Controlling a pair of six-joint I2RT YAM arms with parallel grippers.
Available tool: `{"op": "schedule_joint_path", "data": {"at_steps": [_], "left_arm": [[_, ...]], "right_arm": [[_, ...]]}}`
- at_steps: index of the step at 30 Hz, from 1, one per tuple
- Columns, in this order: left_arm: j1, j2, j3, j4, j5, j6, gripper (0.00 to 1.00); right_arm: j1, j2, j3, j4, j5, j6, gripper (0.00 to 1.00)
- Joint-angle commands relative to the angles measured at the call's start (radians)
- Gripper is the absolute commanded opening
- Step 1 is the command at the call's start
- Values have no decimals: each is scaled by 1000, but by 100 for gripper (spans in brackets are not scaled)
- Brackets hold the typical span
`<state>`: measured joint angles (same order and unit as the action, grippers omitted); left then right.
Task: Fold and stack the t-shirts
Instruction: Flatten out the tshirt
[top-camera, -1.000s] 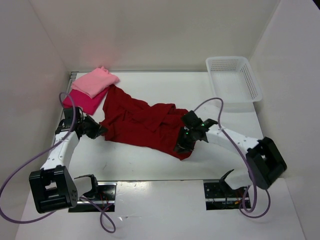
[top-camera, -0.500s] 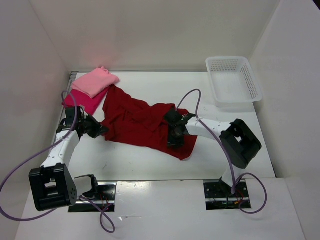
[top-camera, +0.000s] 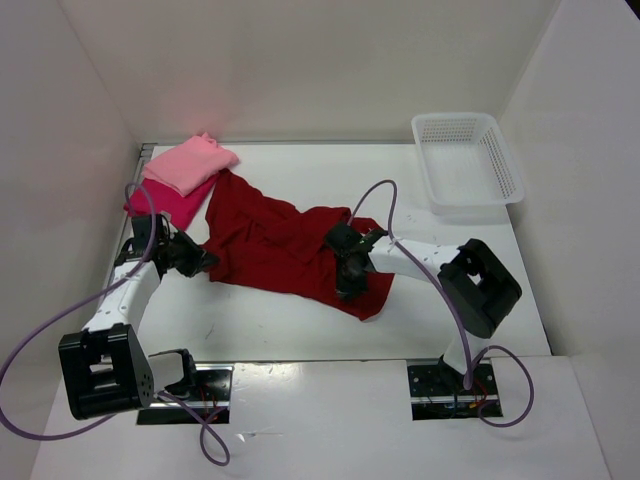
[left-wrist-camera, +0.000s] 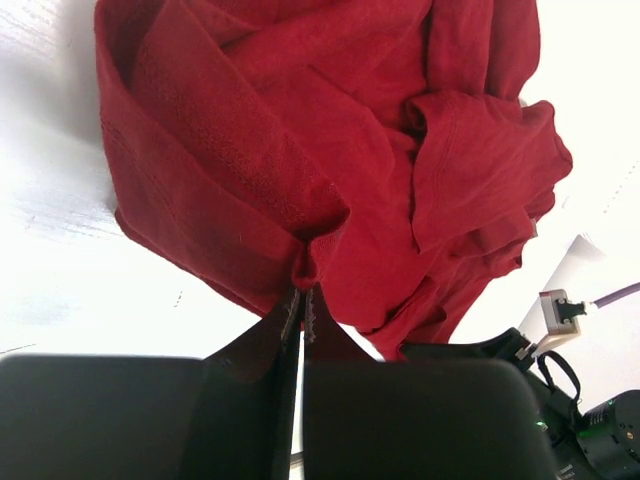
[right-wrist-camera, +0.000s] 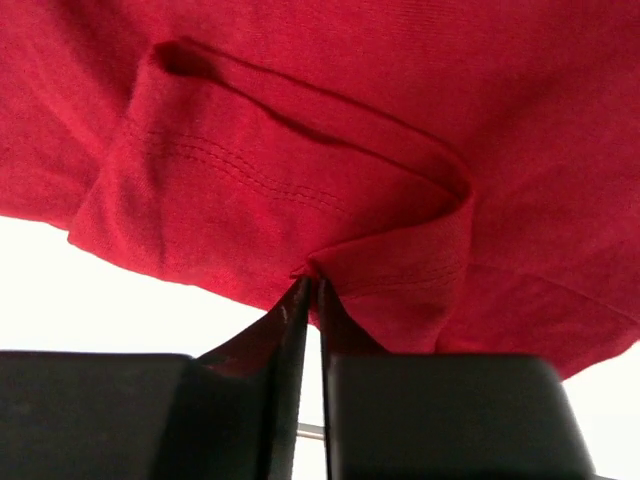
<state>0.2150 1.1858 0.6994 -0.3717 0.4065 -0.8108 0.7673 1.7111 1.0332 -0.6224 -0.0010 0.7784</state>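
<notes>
Nearest you, your left gripper is clenched on the left hem of the dark maroon t-shirt, anchoring that side so the cloth can be drawn flat against it. Your right gripper sits on the shirt's near right portion with its jaws nearly together. It looks to have nipped a stitched fold there, though the wrist view is too tight to be sure how much cloth is caught. The shirt itself lies rumpled and bunched across the middle of the tabletop, not yet spread for folding. Compared with a second ago, the right arm has folded its elbow in and lowered the gripper onto the shirt's right portion, closing as it went. The left arm has not moved. Farther back at the left, the light pink t-shirt rests folded on the crimson-magenta t-shirt. The basket stands at the far right.
</notes>
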Motion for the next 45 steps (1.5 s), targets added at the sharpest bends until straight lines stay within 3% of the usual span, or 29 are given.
{"op": "schedule_joint_path", "data": {"at_steps": [1,2,4,8,10,13,16,18,19,21,23,27,29,31,36,43,45], "left_arm": [[-3,11,-3,31,22,16,0],[-3,11,-3,31,22,16,0],[-3,11,-3,31,31,16,0],[-3,11,-3,31,31,16,0],[-3,20,-3,31,31,16,0],[-3,20,15,31,31,16,0],[-3,31,29,19,5,35,0],[-3,41,54,7,-9,58,0],[-3,50,69,7,-9,58,0],[-3,63,78,7,-9,58,0],[-3,75,78,30,27,47,0],[-3,94,78,40,28,48,0],[-3,94,68,40,37,48,0],[-3,103,58,53,37,48,0],[-3,103,58,62,48,48,0],[-12,112,58,85,35,48,0],[-12,133,58,94,23,48,0]], "right_arm": [[12,-34,1,-37,42,-1,11],[12,-57,1,-48,42,11,4],[12,-97,-9,-63,52,24,0],[12,-229,-54,-150,-17,24,0],[12,-300,-102,-175,-134,24,0],[79,-364,-241,-217,-235,41,0],[148,-404,-268,-229,-284,116,1],[161,-430,-268,-267,-284,149,9],[161,-445,-268,-281,-236,197,33],[161,-510,-268,-290,-186,257,55],[139,-545,-289,-266,-176,341,60],[61,-626,-327,-145,-113,461,60],[-39,-627,-387,-62,-103,475,55],[-124,-578,-412,50,-78,452,42],[-319,-383,-288,124,2,250,18],[-387,-69,-138,236,65,116,0],[-387,24,-99,245,82,90,0]]}}
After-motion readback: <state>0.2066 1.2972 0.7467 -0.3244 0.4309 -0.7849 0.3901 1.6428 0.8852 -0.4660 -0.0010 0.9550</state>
